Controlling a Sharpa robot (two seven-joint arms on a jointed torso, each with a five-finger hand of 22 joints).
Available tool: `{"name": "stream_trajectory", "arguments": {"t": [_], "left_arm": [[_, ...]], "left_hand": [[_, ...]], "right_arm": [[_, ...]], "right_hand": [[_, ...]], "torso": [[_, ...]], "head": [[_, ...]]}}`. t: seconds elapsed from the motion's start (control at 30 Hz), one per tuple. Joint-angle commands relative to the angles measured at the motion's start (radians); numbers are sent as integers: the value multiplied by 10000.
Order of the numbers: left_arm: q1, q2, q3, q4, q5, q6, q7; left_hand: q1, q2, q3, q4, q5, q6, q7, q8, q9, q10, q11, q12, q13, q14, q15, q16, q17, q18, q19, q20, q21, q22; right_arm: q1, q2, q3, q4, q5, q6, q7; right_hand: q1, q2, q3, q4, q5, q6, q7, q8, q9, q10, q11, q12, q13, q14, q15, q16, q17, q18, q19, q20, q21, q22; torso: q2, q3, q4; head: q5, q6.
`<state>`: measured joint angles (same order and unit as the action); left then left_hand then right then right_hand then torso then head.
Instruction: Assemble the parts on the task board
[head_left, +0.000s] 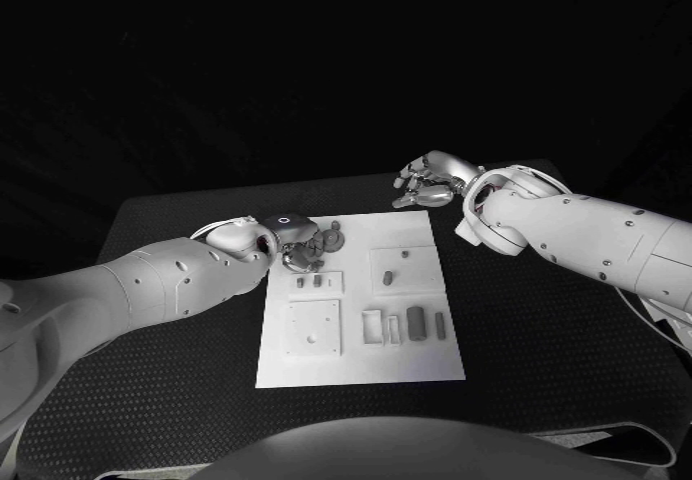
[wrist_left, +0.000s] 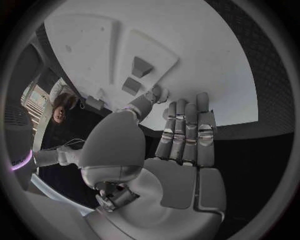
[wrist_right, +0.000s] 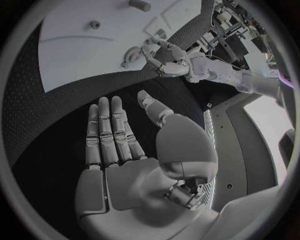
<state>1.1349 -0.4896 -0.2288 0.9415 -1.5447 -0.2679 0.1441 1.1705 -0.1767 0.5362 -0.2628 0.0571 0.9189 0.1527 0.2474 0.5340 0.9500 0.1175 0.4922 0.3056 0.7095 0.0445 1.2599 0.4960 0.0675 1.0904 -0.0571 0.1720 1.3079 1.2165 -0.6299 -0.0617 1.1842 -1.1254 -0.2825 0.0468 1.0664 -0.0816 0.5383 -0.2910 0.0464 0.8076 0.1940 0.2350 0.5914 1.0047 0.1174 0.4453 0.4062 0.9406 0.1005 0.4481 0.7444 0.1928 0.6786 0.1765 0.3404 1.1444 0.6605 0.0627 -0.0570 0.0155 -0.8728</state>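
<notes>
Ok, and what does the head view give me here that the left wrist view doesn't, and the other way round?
Head view: the whole task board with its near row of grey parts, and the right hand placed off the board's far right corner, over the table. Left wrist view: the left hand from the palm side, fingers straight and holding nothing, thumb tip over the board by the small plate with two blocks. Both: the left hand at the board's far left corner, and the board itself.
</notes>
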Motion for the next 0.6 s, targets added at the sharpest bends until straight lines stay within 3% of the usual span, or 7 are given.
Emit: {"name": "stream_trajectory", "arguments": {"t": [0.03,0.4,0.6], "left_arm": [[-55,-47,-42,-36,-131,280,-73],[-63,14,-45,-23,29,305,110],[-86,37,-44,-22,155,331,115]], "left_hand": [[-17,-65,4,-65,-18,-67,-9,45,30,152,4,-412,-132,40,1,-38,-7,149,82,25,-59,172],[11,182,55,-12,-9,176,-172,220,99,695,-133,-864,-37,107,-26,-22,15,153,167,2,-99,196],[-50,243,26,22,-11,187,-140,221,91,809,-143,-1012,-5,138,-41,-19,20,150,194,-11,-107,198]], "right_arm": [[-2,-1,6,3,-1,65,84],[-2,15,6,-3,-1,70,88],[-3,-4,6,21,-1,70,84]], "right_hand": [[-45,84,-34,2,14,88,2,38,-10,-118,-64,65,-17,76,20,-27,17,75,26,72,-54,17],[-45,87,-33,1,14,89,1,40,-11,-117,-65,71,-22,79,19,-30,23,78,29,73,-55,21],[-45,89,-33,1,14,90,1,42,-11,-116,-66,75,-25,82,18,-33,27,79,30,74,-56,22]], "torso": [[6,-7,6],[4,-5,4],[5,4,2]], "head": [[1,2],[11,2],[27,2]]}}
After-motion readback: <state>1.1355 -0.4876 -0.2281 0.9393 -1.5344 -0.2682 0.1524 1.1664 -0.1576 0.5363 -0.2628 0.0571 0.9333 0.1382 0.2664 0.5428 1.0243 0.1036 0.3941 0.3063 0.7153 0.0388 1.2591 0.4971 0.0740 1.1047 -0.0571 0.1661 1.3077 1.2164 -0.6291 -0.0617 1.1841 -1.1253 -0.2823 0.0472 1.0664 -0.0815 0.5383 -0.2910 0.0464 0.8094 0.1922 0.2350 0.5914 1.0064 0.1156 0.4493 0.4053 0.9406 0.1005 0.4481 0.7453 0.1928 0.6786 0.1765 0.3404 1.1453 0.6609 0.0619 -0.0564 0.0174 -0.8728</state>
